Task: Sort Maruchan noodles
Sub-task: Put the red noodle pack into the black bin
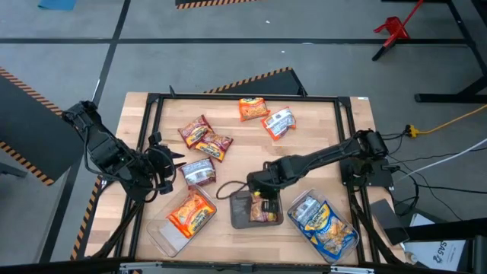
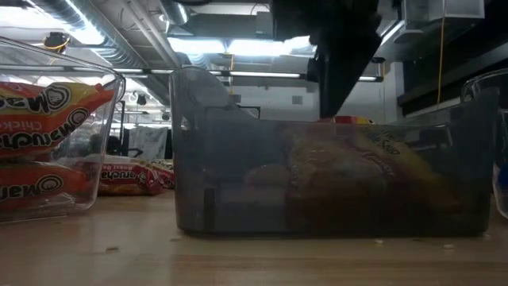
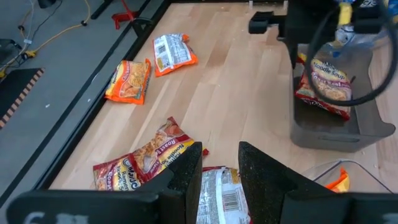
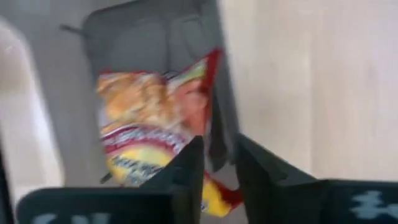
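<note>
High view. A wooden counter [image 1: 304, 152] carries three trays along its near edge: a clear tray [image 1: 163, 232] holding an orange packet [image 1: 190, 213], a smoky grey tray [image 1: 242, 213] holding a dark red packet [image 1: 264, 215], and a second clear tray [image 1: 304, 204] holding blue-and-white packets [image 1: 323, 224]. Loose packets lie farther back: two dark red ones [image 1: 204, 137] overlapping, an orange one [image 1: 253, 108], and a silver-and-orange one [image 1: 279, 123]. The right gripper [image 1: 259, 199] hangs over the grey tray, above the red packet; the left gripper [image 1: 173, 172] sits at the counter's left edge, just beside a silver-backed packet [image 1: 199, 172].

Low view. The grey tray [image 2: 333, 179] fills the middle, a packet [image 2: 357, 179] showing dimly through its wall, and a dark arm comes down into it from above. At left, a clear tray [image 2: 95, 143] holds stacked orange packets [image 2: 48, 111] (loose packets lie beyond).

Left wrist view. The left gripper [image 3: 221, 171] has its fingers parted, holding nothing, with the silver-backed packet [image 3: 219, 196] below them. The dark red packet [image 3: 323, 87] leans inside the grey tray [image 3: 336, 134].

Right wrist view. The right gripper [image 4: 217, 162] has its fingers slightly apart; the dark red packet [image 4: 155, 124] lies in the grey tray [image 4: 149, 37] beneath them, and I cannot tell whether they are pinching it.
</note>
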Available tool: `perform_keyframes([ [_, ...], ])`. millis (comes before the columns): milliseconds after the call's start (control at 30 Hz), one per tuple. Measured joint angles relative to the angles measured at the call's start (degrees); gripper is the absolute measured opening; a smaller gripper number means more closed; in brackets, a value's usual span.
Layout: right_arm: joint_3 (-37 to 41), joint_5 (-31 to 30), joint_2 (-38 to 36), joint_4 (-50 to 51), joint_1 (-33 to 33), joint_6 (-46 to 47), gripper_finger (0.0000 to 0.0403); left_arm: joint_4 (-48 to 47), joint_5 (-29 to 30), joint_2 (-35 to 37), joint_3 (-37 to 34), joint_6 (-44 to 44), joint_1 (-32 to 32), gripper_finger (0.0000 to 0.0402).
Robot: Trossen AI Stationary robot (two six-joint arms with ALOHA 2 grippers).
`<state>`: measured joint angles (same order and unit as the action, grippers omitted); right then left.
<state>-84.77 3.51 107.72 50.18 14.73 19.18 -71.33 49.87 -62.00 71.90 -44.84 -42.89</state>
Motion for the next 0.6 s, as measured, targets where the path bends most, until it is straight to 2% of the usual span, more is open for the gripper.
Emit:
perform_keyframes([
  [300,5.62,0.51,0.02,-5.08,-0.10,0.81,0.0014,0.00,0.00,0.00,0.00,-0.07,0.00,0.0098],
  [600,8.98,1.01,0.02,-9.26,-0.12,1.36,0.0001,-0.02,0.02,0.00,0.00,-0.04,0.00,0.0098],
])
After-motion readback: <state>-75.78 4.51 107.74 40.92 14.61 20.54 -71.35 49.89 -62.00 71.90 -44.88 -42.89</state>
